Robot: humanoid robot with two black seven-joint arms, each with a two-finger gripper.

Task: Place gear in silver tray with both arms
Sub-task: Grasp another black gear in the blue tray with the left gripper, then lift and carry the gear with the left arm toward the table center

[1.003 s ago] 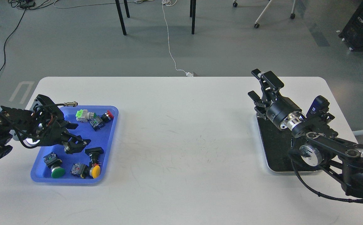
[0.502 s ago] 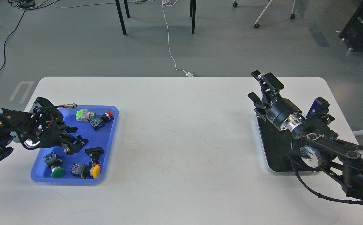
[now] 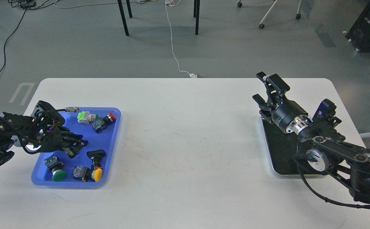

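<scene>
The silver tray (image 3: 270, 158), with a dark floor and a shiny rim, lies at the table's right side. Nothing shows on the part of its floor that my right arm leaves uncovered. My right gripper (image 3: 270, 90) hovers over the tray's far left corner, open and empty. The gear is several push-button switches in a blue plastic tray (image 3: 114, 133) at the left: a green-capped one (image 3: 58, 175), a yellow-capped one (image 3: 97, 173), a red one (image 3: 110, 117). My left gripper (image 3: 78, 148) hangs low over the blue tray's middle, its fingers a little apart and closing.
A black switch (image 3: 95, 154) lies just right of my left gripper. A metal connector on a cable (image 3: 72, 109) sticks out over the blue tray's far edge. Chair legs and cables are on the floor beyond the table.
My left gripper has drawn back to the left and dropped a little over the blue tray, and its fingers stand closer together. The right arm has barely moved.
</scene>
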